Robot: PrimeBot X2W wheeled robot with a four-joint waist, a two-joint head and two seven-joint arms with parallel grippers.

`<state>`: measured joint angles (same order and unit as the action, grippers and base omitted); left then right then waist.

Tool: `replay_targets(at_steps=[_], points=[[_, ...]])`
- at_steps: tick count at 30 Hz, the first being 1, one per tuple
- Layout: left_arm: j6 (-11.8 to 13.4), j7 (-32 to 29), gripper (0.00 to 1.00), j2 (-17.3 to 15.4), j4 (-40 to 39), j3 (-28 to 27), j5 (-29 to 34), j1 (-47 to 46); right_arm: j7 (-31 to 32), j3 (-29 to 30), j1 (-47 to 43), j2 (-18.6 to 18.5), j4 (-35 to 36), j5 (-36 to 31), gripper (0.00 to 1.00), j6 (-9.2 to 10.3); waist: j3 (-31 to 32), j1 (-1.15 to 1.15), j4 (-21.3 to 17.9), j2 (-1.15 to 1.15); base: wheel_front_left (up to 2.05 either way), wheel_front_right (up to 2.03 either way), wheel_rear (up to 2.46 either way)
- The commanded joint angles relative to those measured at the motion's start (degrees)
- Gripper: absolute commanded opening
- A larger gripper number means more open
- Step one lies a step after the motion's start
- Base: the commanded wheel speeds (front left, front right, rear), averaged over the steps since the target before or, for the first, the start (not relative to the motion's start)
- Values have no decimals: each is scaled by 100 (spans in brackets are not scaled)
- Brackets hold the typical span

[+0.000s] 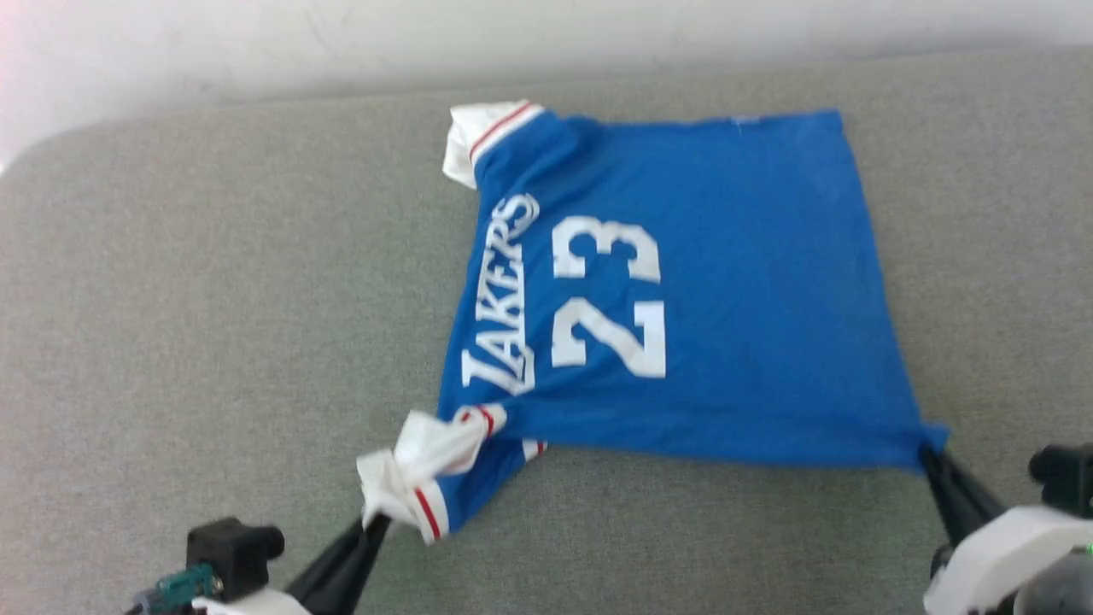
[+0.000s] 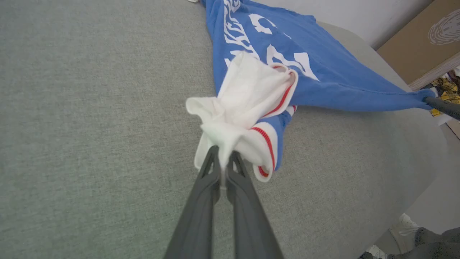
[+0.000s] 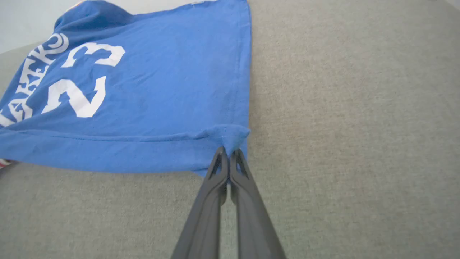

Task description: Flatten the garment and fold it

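The garment (image 1: 726, 256) is a bright blue T-shirt with white "LAKERS" lettering and the number 23, spread across a grey padded surface (image 1: 213, 325). Its near edge is lifted off the surface and stretched between my two grippers. My left gripper (image 1: 373, 523) is shut on the bunched white sleeve end with red stripes (image 2: 244, 108), seen close in the left wrist view (image 2: 223, 151). My right gripper (image 1: 926, 453) is shut on the blue hem corner (image 3: 230, 138), its tips (image 3: 227, 153) pinching the fabric. The other white sleeve (image 1: 482, 137) lies at the far side.
The grey surface (image 3: 341, 108) extends wide to the left and right of the shirt. A pale wall (image 1: 512, 34) runs behind it. In the left wrist view a brown cardboard box (image 2: 417, 43) and a person's shoe (image 2: 404, 225) sit beyond the surface's edge.
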<state>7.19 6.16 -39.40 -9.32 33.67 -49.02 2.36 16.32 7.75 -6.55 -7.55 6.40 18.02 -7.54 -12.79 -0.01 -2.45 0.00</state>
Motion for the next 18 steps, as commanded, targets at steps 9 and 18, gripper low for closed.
replay_targets(at_steps=[9,18], points=[[143,-596,0,-139,-183,265,-540,705,1690,-47,-1124,-349,274,593,0,5,818,1,-73,0,0,0,0],[310,-1065,0,-308,-497,426,-984,1260,2360,293,-1692,-340,610,574,0,5,1071,1,-64,0,0,0,0]])
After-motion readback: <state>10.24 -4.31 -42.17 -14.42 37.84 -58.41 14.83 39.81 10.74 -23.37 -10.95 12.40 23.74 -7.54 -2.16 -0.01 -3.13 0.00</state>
